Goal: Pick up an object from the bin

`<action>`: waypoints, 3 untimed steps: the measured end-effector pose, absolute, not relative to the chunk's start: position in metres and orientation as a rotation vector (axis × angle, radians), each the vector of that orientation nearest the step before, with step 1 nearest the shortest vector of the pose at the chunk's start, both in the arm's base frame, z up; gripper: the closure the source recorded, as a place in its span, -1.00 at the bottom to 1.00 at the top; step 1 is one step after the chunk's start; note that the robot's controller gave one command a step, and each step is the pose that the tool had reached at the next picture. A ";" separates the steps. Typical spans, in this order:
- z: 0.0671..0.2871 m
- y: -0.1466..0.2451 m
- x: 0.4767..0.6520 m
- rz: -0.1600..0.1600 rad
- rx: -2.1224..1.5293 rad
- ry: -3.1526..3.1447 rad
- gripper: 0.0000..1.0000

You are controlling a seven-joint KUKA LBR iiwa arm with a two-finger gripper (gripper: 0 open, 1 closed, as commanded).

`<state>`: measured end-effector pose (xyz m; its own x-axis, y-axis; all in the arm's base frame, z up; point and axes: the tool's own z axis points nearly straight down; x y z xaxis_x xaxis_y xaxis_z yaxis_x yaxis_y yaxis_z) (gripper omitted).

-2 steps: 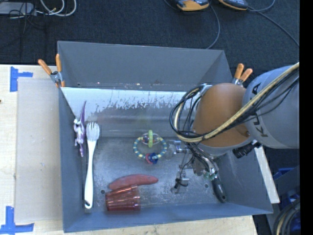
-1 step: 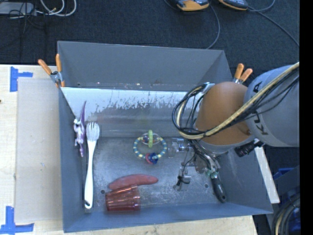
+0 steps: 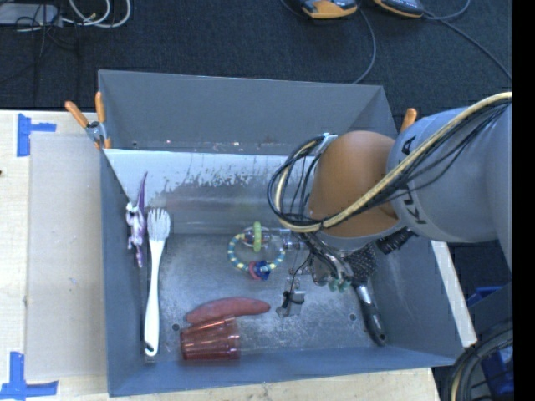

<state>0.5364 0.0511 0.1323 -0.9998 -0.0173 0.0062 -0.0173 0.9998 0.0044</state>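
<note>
In the camera view, the gripper [image 3: 289, 301] hangs low over the floor of the grey metal bin [image 3: 242, 124]. It is just beside the right end of a smooth red sausage-shaped piece [image 3: 227, 310] lying near the front wall. Whether it is spread or closed cannot be told. A translucent red plastic cup [image 3: 210, 342] lies just in front of the piece. The piece looks light, rounded and apt to roll, so a hold across its middle seems best.
</note>
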 end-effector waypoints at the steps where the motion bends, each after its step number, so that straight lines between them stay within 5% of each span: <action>1: 0.089 0.083 0.575 -0.002 0.054 -3.140 -1.00; 2: 0.072 0.090 0.582 -0.008 0.073 -3.134 -1.00; 3: 0.070 0.034 0.600 -0.004 0.268 -3.130 -1.00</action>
<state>0.5999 0.0343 0.0704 -0.9855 -0.1699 -0.0004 -0.1699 0.9855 0.0028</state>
